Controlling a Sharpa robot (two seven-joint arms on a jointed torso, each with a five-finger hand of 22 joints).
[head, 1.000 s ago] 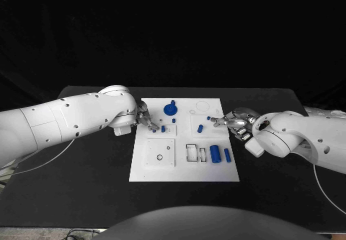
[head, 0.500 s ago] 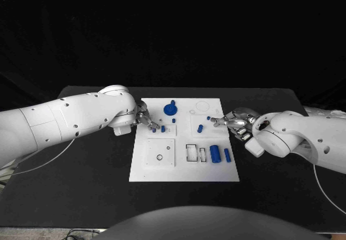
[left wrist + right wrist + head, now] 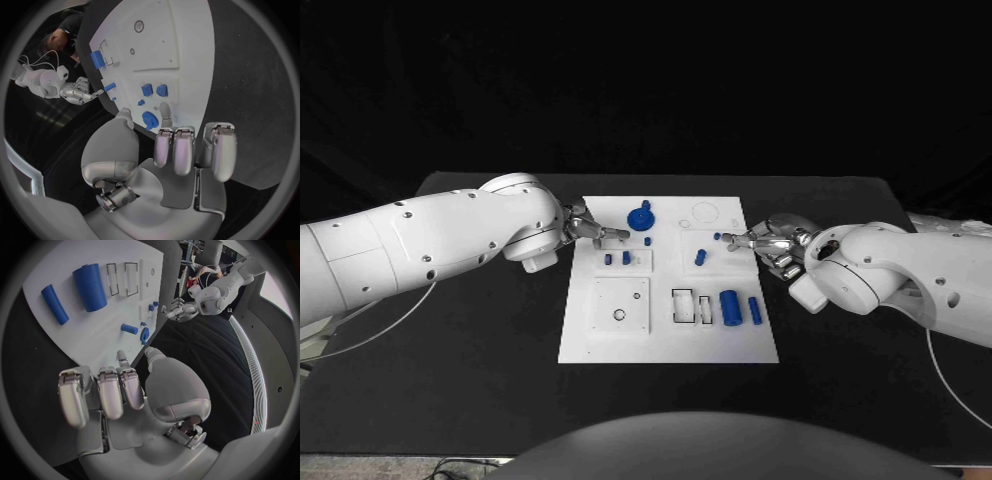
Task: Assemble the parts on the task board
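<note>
Mostly the small blue plastic parts [image 3: 728,304] lie loose on the flat white task board [image 3: 733,348], so much is left. At its left edge the silver left hand [image 3: 587,231] holds nothing. At its right edge the silver right hand [image 3: 764,241] pinches nothing clear; I cannot tell.

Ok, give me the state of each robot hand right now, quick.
Left robot hand: fingers curled in, holding nothing, at the left edge of the white task board.
Right robot hand: fingers curled in, holding nothing, at the board's right edge.
</note>
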